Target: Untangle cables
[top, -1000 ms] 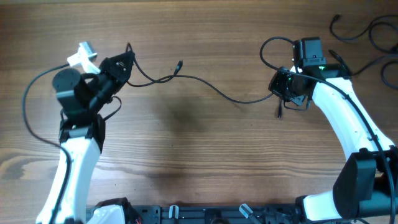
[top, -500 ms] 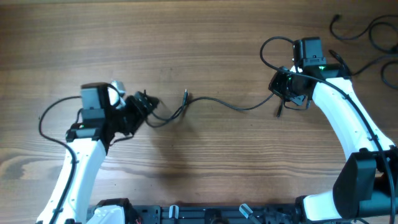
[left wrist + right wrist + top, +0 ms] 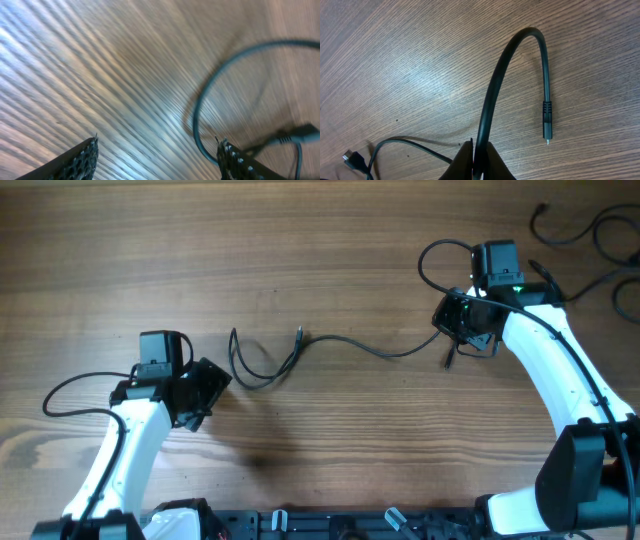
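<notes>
Withdrawn toward the near left, jaws now apart, the left gripper [image 3: 207, 383] sits just beside the released cable [image 3: 370, 349], which runs rightward to the right gripper [image 3: 453, 323], clamped on it.

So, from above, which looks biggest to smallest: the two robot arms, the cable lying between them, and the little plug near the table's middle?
1. Right arm.
2. Left arm, which shows less of itself.
3. The cable: about as long, but far thinner.
4. The plug, smallest.
</notes>
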You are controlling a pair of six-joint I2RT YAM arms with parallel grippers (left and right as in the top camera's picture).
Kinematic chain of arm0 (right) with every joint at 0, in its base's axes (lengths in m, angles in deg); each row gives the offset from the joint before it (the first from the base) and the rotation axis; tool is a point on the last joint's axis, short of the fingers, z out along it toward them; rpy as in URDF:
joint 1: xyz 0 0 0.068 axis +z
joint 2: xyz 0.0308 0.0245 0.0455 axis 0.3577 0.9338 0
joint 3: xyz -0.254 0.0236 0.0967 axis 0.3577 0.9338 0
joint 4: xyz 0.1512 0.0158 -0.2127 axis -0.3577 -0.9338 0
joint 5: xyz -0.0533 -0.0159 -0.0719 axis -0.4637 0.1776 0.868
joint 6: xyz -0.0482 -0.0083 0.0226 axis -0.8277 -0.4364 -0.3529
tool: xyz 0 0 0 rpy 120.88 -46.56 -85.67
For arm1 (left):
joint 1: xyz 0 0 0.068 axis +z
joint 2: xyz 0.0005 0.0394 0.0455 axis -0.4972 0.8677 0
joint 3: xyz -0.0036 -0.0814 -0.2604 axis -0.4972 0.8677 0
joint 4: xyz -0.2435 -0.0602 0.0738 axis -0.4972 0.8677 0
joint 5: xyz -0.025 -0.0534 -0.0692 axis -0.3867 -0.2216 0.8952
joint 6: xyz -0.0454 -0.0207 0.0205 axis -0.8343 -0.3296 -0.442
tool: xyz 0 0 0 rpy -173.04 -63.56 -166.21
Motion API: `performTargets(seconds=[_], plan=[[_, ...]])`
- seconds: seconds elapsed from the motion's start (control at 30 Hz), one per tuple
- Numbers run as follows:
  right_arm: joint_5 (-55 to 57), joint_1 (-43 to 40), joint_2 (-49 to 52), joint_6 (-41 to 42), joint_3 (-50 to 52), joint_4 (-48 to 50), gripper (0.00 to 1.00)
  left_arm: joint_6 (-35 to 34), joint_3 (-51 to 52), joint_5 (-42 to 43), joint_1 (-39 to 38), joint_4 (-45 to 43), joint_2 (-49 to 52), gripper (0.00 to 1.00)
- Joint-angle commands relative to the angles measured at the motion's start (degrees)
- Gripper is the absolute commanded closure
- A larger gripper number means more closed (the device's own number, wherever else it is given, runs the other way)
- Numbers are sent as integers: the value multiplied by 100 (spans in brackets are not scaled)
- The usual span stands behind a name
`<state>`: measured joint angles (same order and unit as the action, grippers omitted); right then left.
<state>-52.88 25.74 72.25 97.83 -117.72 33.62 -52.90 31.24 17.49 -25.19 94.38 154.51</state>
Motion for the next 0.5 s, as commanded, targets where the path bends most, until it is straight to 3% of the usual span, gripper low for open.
performTargets(seconds=[0.0, 0.13, 0.3, 0.47], plan=[[-96, -13, -31, -55, 9, 98, 91, -122, 44, 94, 46, -273, 472, 22], [-94, -13, -31, -35, 9, 118, 91, -192, 44, 828, 31, -1078, 1040, 28], [-96, -13, -31, -13, 9, 162, 91, -673, 44, 833, -426, -1633, 1373, 29], [-94, -13, -31, -22, 9, 149, 91, -1762, 44, 507, -955, -1991, 1390, 34]])
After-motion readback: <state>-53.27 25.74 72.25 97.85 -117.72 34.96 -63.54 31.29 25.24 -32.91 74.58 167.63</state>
